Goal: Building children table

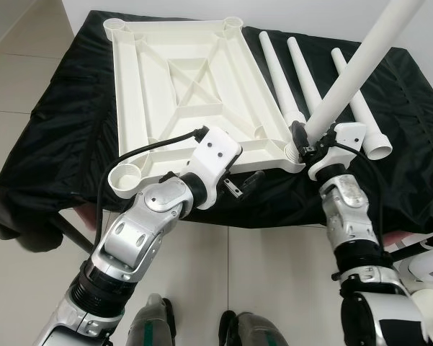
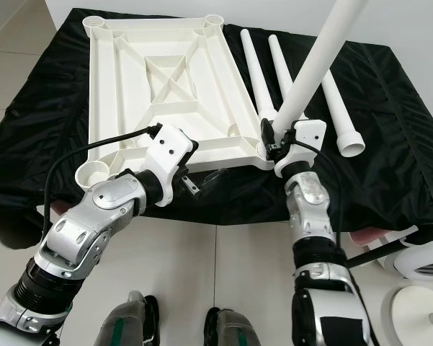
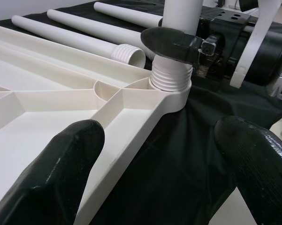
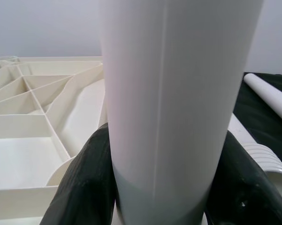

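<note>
At the upturned tabletop's (image 1: 194,86) near right corner socket (image 3: 171,91), our right gripper (image 1: 311,140) pinches a white leg (image 1: 360,61), threaded end seated, axis leaning away; our left gripper (image 1: 238,189) hovers spread nearby.

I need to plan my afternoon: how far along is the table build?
Early. In hand: the right gripper holds one leg with its threaded end in the tabletop's near corner socket. The left gripper hovers open by the tabletop's edge. Left: three legs still lie on the black cloth.
</note>
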{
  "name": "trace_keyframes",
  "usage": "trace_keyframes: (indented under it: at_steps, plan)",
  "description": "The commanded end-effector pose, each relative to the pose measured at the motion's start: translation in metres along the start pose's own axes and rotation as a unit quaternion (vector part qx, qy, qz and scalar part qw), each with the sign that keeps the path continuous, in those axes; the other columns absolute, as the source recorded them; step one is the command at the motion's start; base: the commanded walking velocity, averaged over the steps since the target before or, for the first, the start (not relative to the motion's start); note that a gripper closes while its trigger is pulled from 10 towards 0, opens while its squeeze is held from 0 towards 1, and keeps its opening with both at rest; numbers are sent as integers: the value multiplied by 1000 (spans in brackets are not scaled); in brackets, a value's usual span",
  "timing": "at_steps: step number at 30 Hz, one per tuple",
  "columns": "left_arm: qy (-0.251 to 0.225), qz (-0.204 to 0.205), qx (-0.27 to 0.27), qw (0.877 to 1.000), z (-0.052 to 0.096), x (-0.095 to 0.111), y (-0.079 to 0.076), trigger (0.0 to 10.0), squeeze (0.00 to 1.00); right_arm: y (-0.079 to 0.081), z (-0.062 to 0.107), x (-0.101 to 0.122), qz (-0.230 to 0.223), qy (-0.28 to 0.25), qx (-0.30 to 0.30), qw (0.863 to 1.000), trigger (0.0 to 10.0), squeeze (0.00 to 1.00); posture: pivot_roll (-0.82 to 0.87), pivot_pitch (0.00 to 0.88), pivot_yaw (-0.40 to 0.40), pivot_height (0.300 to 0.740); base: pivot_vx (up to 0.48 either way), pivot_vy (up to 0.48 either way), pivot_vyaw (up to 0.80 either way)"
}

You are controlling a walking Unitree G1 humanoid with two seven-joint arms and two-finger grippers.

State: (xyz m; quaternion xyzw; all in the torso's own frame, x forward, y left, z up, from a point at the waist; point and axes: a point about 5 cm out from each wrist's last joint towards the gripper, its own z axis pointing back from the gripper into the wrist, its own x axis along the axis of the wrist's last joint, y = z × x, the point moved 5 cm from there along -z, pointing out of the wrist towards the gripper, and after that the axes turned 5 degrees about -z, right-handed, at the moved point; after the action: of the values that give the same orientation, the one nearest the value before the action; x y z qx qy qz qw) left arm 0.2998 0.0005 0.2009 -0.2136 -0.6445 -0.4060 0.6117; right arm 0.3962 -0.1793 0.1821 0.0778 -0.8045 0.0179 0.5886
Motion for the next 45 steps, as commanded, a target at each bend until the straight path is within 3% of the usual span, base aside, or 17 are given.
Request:
trace_keyframes:
  at_steps: [1,10,20,24,37,41,45]
  plan:
    - [-3,5,-10,1000,1,1,-4,10000,0,2,6,-15,-2,28,-14,1000,10000,0,101,129,-63,740,0,0,0]
    - [-4,5,-7,1000,1,1,-3,10000,0,14,11,-22,6,32,-97,995,10000,0,103,120,-68,740,0,0,0]
    - [-5,4,-6,1000,1,1,-3,10000,0,10,15,-21,25,26,-178,983,10000,0,109,107,-69,740,0,0,0]
    - [-5,3,-6,1000,1,1,-3,10000,0,10,15,-20,28,25,-184,982,10000,0,109,107,-69,740,0,0,0]
    - [-7,3,-8,1000,1,2,-2,10000,0,-11,26,-20,33,25,-238,970,10000,0,111,90,-65,740,0,0,0]
    - [-7,3,-9,1000,1,3,-3,10000,0,-20,30,-24,22,35,-262,964,10000,0,109,89,-61,740,0,0,0]
    - [-8,3,-11,1000,1,3,-4,10000,0,-25,31,-27,-19,40,-274,961,10000,0,109,91,-59,740,0,0,0]
